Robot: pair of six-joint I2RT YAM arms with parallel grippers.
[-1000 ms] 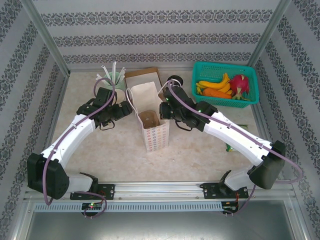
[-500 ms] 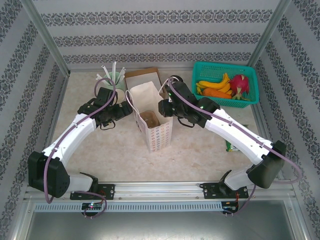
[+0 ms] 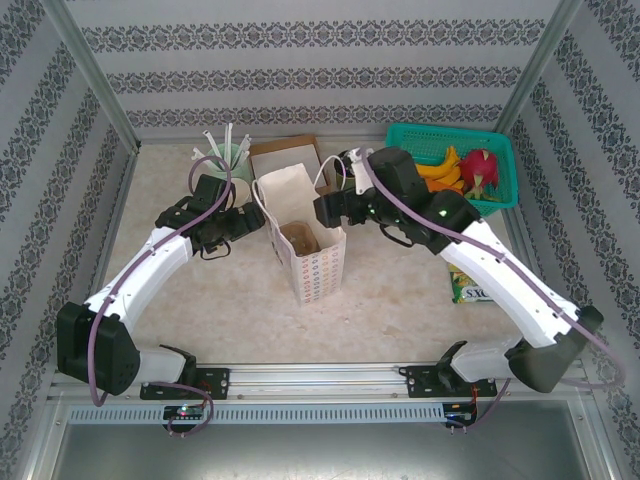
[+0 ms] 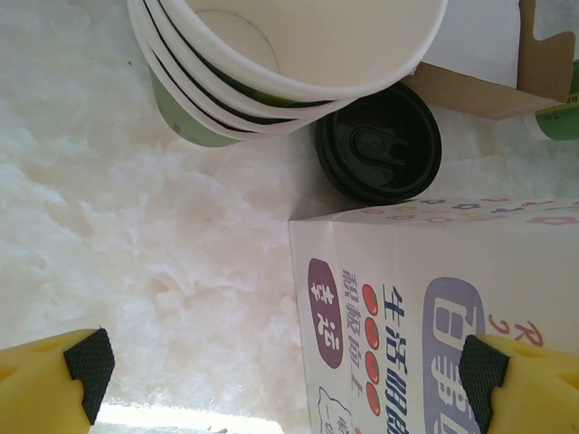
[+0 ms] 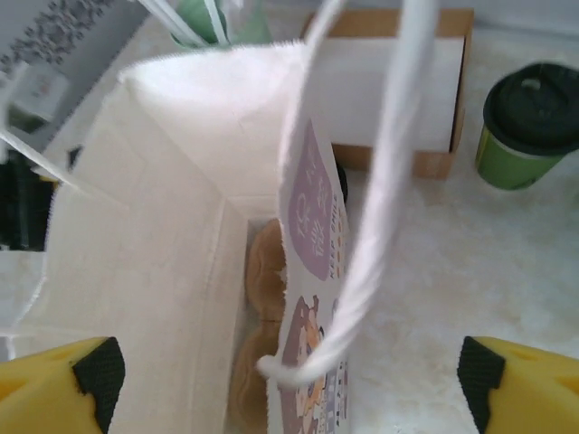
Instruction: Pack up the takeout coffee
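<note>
Right fingers: my right gripper [image 5: 288,371] has just sprung wide apart and lifted back from the right rim of the paper bag [image 3: 305,250]. The white handle [image 5: 380,181] hangs loose between the fingers, and they hold nothing.
Left fingers: my left gripper [image 4: 282,366] is spread wide and empty, just left of the bag.
Takeout coffee [image 5: 527,122]: upright on the desk [image 4: 181,253], far and right of the bag, not yet packed.
Meaning: I judge the bag was released so this arm can fetch the cup.
</note>
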